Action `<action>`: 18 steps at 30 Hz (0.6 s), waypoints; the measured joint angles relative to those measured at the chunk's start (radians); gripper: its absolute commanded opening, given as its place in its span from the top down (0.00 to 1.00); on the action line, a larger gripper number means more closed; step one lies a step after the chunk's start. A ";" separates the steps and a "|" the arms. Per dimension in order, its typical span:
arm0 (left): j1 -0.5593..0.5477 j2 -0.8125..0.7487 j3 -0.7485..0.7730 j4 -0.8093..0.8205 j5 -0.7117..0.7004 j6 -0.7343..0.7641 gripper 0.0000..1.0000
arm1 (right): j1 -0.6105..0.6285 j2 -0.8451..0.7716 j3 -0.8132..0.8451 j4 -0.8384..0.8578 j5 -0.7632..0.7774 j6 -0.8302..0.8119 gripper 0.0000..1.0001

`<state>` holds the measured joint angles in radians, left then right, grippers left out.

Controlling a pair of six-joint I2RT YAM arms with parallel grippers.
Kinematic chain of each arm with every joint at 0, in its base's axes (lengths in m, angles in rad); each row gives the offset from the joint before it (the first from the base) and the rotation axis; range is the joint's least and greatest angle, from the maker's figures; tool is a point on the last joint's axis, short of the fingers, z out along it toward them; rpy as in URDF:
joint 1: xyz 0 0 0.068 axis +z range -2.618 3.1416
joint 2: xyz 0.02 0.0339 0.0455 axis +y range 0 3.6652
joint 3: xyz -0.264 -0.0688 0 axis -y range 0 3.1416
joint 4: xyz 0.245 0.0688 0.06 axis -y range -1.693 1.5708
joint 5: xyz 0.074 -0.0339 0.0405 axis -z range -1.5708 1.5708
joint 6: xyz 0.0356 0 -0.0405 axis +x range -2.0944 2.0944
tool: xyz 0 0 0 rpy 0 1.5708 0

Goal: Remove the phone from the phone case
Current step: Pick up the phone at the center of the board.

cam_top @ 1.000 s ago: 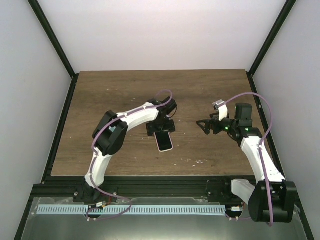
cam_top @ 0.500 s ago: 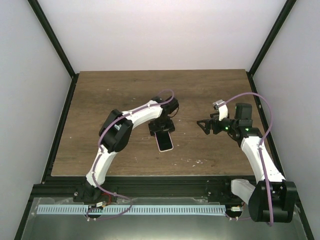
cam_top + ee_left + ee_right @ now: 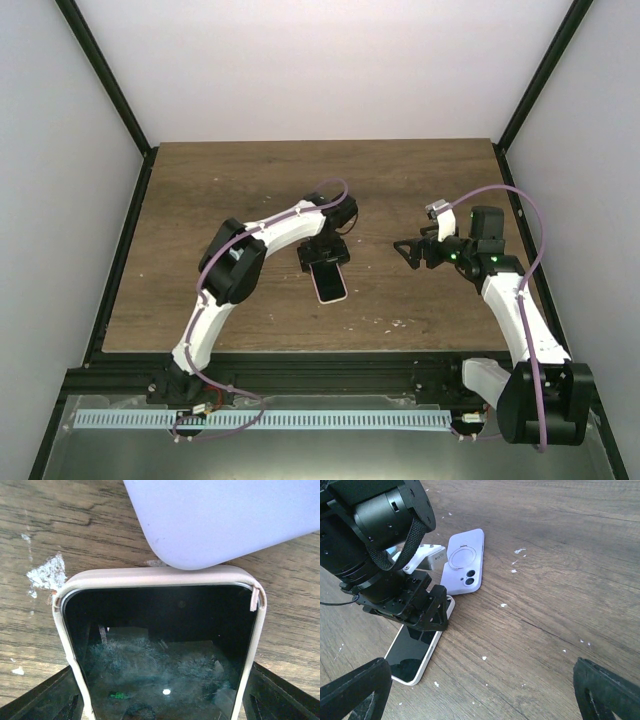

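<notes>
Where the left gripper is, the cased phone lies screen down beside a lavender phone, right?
No: the cased phone lies screen up, its dark glass plain in the left wrist view. It is at the left gripper, beside the lavender phone.

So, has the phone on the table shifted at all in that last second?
No. The phone lies just where it was, equally far from the table's near edge, with the left gripper closed on its far end.

white-shelled arms [image 3: 275, 228] with black joints [image 3: 232, 272] carry looping purple cables [image 3: 338, 184], a black left gripper [image 3: 323, 264] and right gripper [image 3: 403, 252], and small green lights [image 3: 452, 257].
</notes>
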<state>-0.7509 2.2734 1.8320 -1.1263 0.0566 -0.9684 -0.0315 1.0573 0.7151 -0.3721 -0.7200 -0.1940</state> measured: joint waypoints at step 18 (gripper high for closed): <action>-0.043 -0.236 -0.310 0.226 -0.003 0.058 0.79 | 0.000 0.004 -0.010 0.016 -0.008 -0.003 0.00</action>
<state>-0.7940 2.0373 1.5219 -0.9001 0.0536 -0.9108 -0.0319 1.0611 0.7052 -0.3565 -0.7284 -0.1967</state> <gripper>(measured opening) 0.805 0.999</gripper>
